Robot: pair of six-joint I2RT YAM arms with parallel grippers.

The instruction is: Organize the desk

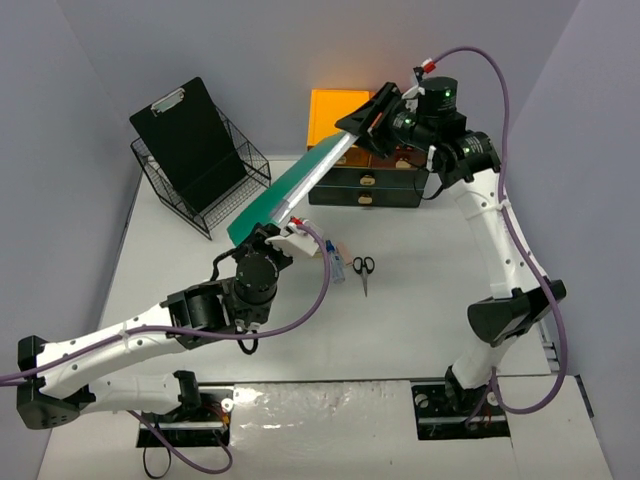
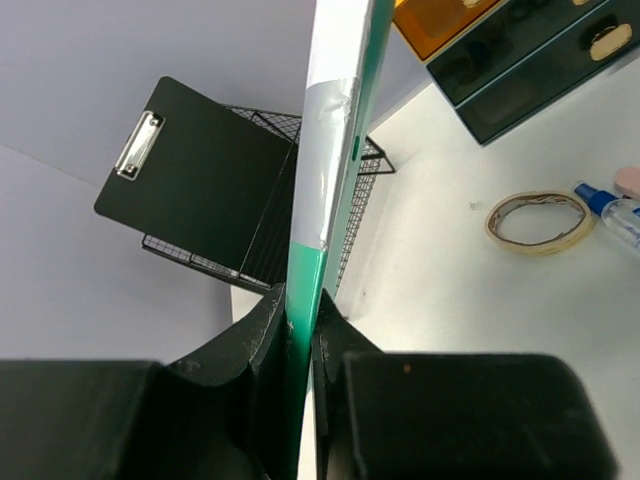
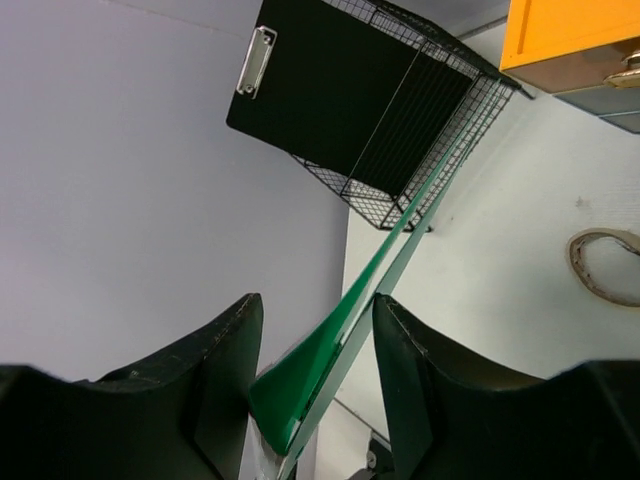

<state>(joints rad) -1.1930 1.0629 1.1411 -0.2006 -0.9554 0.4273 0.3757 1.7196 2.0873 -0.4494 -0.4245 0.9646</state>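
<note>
**A:** Where is the desk lying?

**B:** It is lying beneath both tools. The left gripper is clamping the green folder at its 7 o'clock end. The right gripper, jaws parted, is straddling the 1 o'clock end.

Rack: far left of desk; clipboard stands in it.
Drawer unit: far centre, right of rack; its top is orange.
Scissors: on desk, before drawer unit.
Folder: above desk, spanning left gripper to right gripper.
</note>
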